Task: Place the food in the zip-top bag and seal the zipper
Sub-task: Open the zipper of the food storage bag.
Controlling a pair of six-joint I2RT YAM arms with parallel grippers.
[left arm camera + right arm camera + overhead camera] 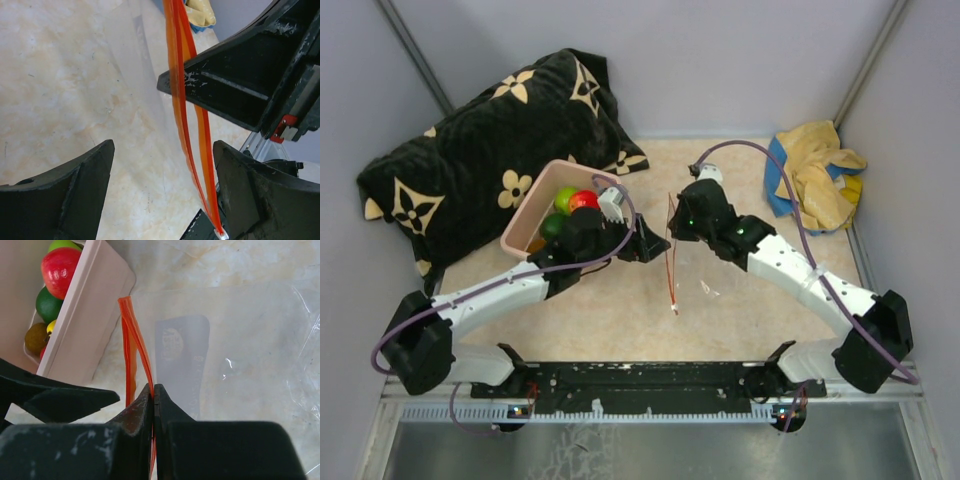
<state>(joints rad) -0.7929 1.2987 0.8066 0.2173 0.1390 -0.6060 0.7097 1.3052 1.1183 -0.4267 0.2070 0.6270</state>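
Desk [620, 320]: beige, mottled, grey walls [720, 60] enclosing it.
Left pincer [162, 167]: gaping wide around zipper [179, 100].
Right pincer [154, 390]: clamping zipper.

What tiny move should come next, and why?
Probably shut the left claw on the zipper. It is open with the strip between its fingers, the right claw pinches the same strip, and the food lies in the pink tub, so the bag needs spreading open.

We see the left arm [490, 295] and right arm [800, 272] angled inward from their bases, wrists nearly meeting. The left gripper [162, 150] has its fingers spread wide; the right gripper [154, 390] pinches the zipper [136, 335] between closed fingers.
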